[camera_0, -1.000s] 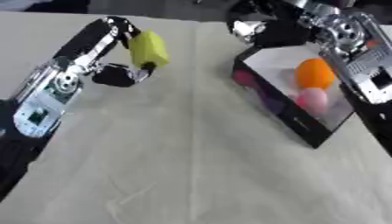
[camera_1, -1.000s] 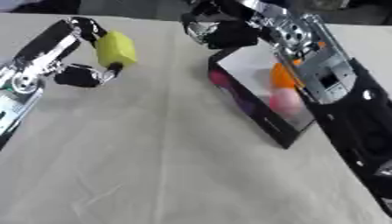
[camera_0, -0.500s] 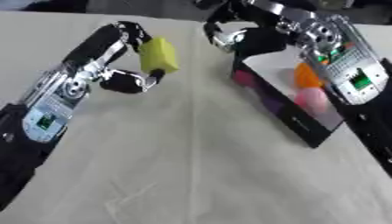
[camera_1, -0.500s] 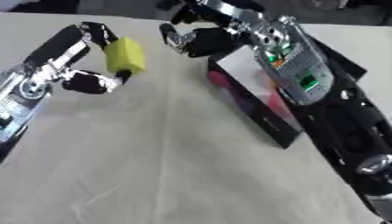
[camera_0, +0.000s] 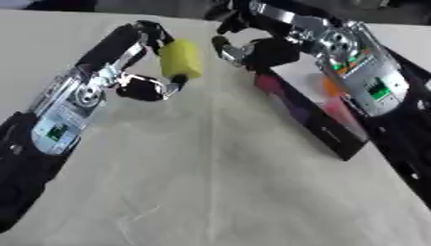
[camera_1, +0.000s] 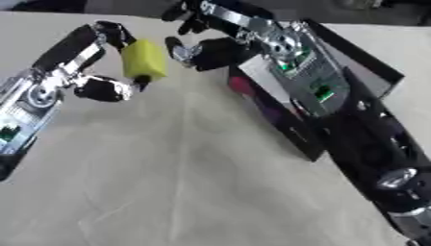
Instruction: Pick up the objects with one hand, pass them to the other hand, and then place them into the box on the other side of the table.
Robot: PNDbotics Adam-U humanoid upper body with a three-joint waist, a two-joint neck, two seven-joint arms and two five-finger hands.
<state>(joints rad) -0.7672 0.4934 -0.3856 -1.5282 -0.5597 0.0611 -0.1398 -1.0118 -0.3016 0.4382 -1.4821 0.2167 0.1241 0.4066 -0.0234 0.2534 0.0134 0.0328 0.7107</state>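
A yellow cube-shaped object (camera_0: 181, 58) hangs above the table, pinched between the fingers and thumb of my left hand (camera_0: 148, 85). My right hand (camera_0: 252, 50) reaches in from the upper right, fingers spread open, a short gap to the right of the yellow object and not touching it. The black box (camera_0: 333, 137) lies on the right side of the table, partly behind my right arm. Inside it an orange object (camera_0: 330, 86) and a pink object (camera_0: 338, 106) show.
The table wears a pale cloth (camera_0: 210, 182) with creases. My right forearm (camera_1: 311, 86) crosses over the box. The far table edge runs along the top of the views.
My right hand has swung left from above the box toward the yellow object. My left hand has carried the yellow object a little rightward. The camera has not shifted.
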